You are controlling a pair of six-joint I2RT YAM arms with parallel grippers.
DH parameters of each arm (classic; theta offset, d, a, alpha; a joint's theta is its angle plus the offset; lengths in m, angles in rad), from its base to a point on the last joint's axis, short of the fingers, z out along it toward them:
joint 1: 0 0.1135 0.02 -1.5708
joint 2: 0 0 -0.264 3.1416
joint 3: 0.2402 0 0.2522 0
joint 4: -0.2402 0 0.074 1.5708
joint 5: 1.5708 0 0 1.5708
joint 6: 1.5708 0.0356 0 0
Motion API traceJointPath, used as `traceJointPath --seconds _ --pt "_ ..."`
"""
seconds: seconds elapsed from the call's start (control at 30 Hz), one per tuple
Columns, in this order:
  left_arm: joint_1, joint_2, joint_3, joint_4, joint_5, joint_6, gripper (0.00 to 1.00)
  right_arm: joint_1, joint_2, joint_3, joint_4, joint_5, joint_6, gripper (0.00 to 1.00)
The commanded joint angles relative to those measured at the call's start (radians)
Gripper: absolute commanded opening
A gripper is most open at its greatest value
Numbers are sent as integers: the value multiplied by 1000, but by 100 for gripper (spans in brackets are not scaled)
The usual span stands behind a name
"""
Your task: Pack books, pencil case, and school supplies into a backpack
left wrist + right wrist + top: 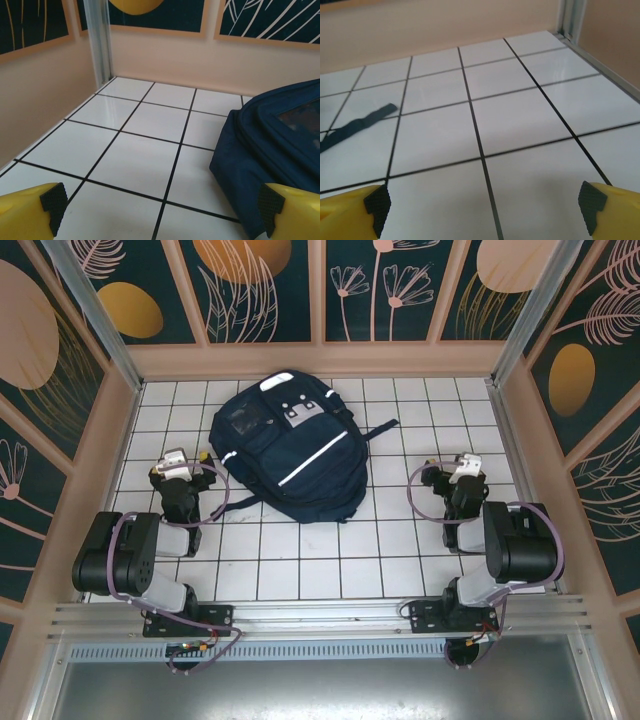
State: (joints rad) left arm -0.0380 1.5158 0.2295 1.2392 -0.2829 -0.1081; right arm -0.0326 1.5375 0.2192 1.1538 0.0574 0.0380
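- Backpack point(290, 445) lies flat on the counter point(400, 540), upper centre of the top view, between the two arms.
- Navy fabric, with white stripes and grey-white buckles facing up. I cannot tell whether its main opening is zipped.
- Left gripper point(180, 465) sits left of centre in the top view, just beside the backpack's left edge and not touching it. Its jaws are spread wide with nothing between them.
- In the left wrist view, yellow fingers with black pads point(54, 202) sit in the bottom corners. The backpack's navy side takes the right of the frame, close to the right-hand finger, and bare white tile lies between the pads.
- Right gripper point(462, 470) sits right of centre in the top view, clear of the backpack. Its jaws are also wide apart and empty.
- In the right wrist view, pads sit in the bottom corners over bare tile. A dark strap point(355, 127) lies flat on the counter at the left edge.
- Patterned wall panels point(270, 290) enclose the counter at the upper, left and right edges of the frame.
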Motion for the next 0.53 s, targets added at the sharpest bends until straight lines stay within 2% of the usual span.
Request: traceJointPath --seconds 0.0,0.5 --pt "7 6 -9 66 26 16 99 5 3 15 92 -37 -21 99" --pt "7 5 -9 65 27 16 99 4 0 16 90 -58 -22 99"
